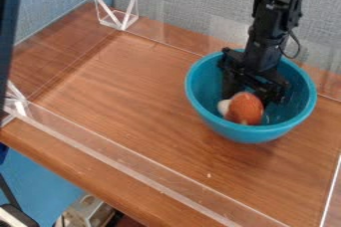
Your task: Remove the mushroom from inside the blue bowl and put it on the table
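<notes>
Mushroom point(245, 108) sits inside the blue bowl point(213, 121), lifting and placing undone. Gripper point(253, 80) fingers reach it; whether they clamp it, I cannot tell.

We observe the mushroom point(244, 108), cap reddish-brown, stem whitish, lying inside the blue bowl point(213, 113), cap toward the near side. The bowl, round, deep and glossy, sits upright on the table point(120, 94), a reddish-brown wood-grain surface.
</notes>
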Tool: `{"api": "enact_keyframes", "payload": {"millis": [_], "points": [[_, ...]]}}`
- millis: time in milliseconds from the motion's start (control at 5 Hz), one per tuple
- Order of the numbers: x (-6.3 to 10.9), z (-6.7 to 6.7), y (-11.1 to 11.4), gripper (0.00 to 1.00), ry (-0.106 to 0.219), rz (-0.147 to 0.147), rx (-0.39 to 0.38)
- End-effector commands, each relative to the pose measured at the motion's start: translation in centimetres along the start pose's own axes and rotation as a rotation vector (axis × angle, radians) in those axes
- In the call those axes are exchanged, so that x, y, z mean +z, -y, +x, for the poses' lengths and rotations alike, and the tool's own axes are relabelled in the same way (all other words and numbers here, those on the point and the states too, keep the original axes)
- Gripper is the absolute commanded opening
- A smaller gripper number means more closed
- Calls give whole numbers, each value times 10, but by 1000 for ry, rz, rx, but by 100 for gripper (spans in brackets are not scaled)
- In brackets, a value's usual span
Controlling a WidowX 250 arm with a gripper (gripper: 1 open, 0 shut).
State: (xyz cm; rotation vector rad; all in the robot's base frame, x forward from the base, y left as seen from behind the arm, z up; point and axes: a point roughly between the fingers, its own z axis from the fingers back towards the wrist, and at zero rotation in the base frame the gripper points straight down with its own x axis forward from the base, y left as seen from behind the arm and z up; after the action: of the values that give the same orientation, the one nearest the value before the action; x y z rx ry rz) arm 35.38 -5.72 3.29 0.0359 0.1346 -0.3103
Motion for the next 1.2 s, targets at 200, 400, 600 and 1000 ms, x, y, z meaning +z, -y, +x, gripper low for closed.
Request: {"api": "enact_keyframes", "payload": {"millis": [200,400,600,1000], "points": [[5,5,-15,100,41,2,12],[2,5,-18,100,36,1,9],[-1,5,-20,0,31,2,4],[-1,2,-22,0,29,1,0]]}}
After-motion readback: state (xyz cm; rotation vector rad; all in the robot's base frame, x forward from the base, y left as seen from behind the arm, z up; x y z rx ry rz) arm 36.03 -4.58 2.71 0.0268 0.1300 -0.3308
